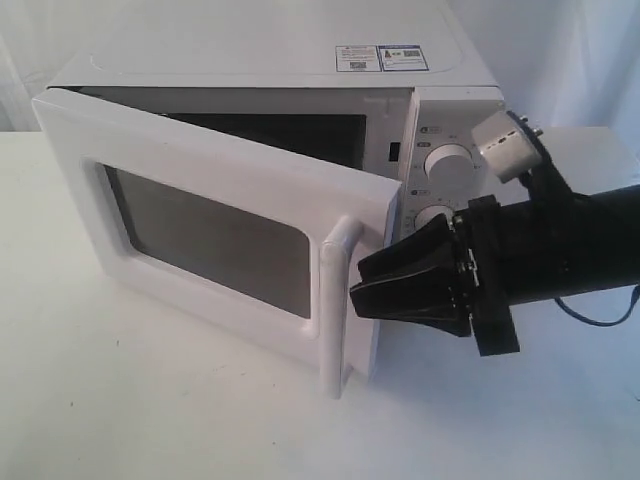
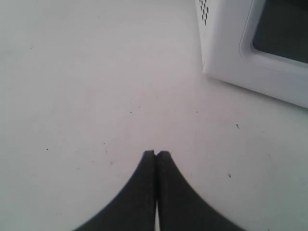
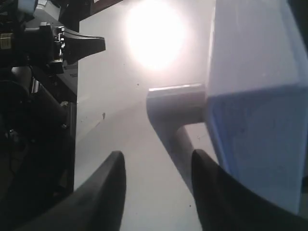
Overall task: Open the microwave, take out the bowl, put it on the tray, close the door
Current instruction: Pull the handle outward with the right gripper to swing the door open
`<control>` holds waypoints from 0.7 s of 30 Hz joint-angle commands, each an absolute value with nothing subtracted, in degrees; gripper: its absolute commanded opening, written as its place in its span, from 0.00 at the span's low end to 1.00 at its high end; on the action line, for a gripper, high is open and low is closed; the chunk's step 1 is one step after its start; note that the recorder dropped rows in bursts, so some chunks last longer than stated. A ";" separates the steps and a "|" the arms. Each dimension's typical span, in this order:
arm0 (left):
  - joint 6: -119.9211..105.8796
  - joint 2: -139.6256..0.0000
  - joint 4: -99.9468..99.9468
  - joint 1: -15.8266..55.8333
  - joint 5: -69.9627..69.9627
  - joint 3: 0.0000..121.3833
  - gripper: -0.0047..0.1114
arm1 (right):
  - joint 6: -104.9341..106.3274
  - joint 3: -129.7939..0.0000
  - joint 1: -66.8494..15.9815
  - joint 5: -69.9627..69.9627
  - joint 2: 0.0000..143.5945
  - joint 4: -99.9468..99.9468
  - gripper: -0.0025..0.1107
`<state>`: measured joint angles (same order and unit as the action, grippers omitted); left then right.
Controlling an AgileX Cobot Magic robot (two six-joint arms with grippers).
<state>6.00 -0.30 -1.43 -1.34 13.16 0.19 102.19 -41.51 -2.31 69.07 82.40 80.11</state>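
Hanging half open on the microwave (image 1: 270, 60) near the tabletop's (image 1: 150, 420) far edge, the door (image 1: 210, 240) could swing back unheld: the right tool (image 1: 356, 285) stands wide, empty, beside its handle (image 1: 333, 320); the bowl, presumably inside, is hidden.

The exterior view is brightly and evenly lit; the white table (image 1: 150, 410) is nearly washed out, and only a faint shadow is cast beneath the door (image 1: 210, 240). In the right wrist view a round glare patch is burned onto the table, the handle (image 3: 175, 103) is blurred and the door is tinted blue. In the left wrist view the left gripper (image 2: 156, 155) is rendered out of focus.
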 commanded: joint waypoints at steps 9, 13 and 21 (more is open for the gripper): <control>6.08 0.00 -1.29 -1.58 13.31 0.00 0.04 | 91.93 -41.26 -2.10 66.12 70.75 77.03 0.16; 6.08 0.00 -1.29 -1.58 13.31 0.00 0.04 | 84.63 -41.26 -2.10 46.50 66.33 75.90 0.02; 6.08 0.00 -1.29 -1.58 13.31 0.00 0.04 | 82.22 -41.26 -2.23 34.83 66.28 78.62 0.02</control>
